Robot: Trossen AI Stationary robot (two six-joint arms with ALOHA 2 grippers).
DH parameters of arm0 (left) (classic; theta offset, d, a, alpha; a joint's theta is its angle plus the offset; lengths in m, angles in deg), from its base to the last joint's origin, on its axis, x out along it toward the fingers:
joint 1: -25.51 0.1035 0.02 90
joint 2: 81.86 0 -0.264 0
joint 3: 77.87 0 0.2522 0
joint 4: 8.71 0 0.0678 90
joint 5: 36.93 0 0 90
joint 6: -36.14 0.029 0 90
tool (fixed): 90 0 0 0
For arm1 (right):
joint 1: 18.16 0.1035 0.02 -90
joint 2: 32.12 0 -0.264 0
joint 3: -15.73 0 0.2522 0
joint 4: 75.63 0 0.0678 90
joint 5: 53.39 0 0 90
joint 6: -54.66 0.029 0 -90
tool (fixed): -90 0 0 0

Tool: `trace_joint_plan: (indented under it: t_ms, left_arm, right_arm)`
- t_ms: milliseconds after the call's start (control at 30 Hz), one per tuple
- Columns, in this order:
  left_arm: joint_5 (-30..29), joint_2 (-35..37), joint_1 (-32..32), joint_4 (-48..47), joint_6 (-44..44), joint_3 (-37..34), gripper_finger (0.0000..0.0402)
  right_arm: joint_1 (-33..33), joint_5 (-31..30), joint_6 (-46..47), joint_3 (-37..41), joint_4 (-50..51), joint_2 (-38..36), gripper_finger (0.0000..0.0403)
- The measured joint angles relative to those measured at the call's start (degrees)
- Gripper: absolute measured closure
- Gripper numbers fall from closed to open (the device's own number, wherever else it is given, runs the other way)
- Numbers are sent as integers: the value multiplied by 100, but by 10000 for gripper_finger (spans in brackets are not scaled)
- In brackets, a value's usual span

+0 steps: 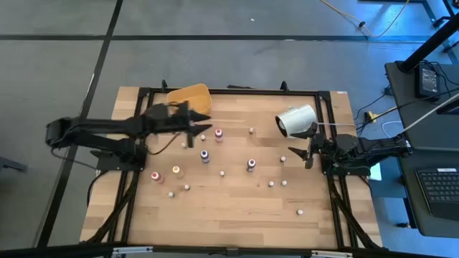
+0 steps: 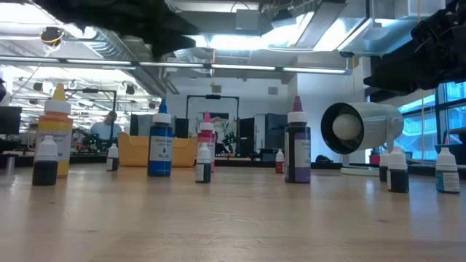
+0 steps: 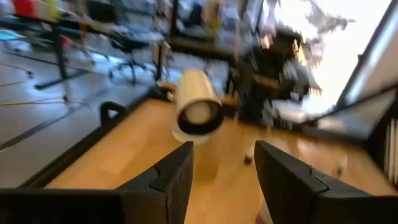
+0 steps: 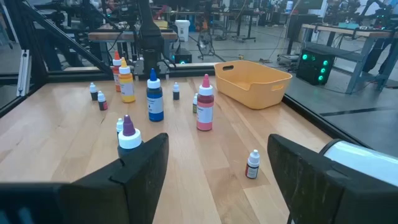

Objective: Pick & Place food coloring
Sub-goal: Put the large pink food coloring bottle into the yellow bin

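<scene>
The left pincer (image 1: 199, 129) hangs above the worktop (image 1: 237, 204) just beside the yellow tray (image 1: 191, 96), its fingers (image 3: 174, 177) apart and holding nothing. The right pincer (image 1: 300, 155) sits near the worktop's right edge below the white cylinder (image 1: 296, 120), its fingers (image 4: 140, 165) also spread and empty. Food coloring bottles (image 1: 205, 155) stand scattered across the worktop between the 2 arms, none gripped.

15 bottles (image 1: 204, 155), 1 tray (image 1: 190, 94), 1 cylinder (image 1: 296, 120)
</scene>
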Motion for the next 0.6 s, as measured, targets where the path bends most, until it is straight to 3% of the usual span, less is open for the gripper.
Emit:
trace_joint_plan:
  t_ms: [300,600]
  left_arm:
    - [230,-1971,13,-2543,868,2317,235]
    - [-439,-2632,13,-2871,879,2767,235]
  right_arm:
    - [0,0,4,0,4,0,127]
    - [0,0,4,0,9,0,127]
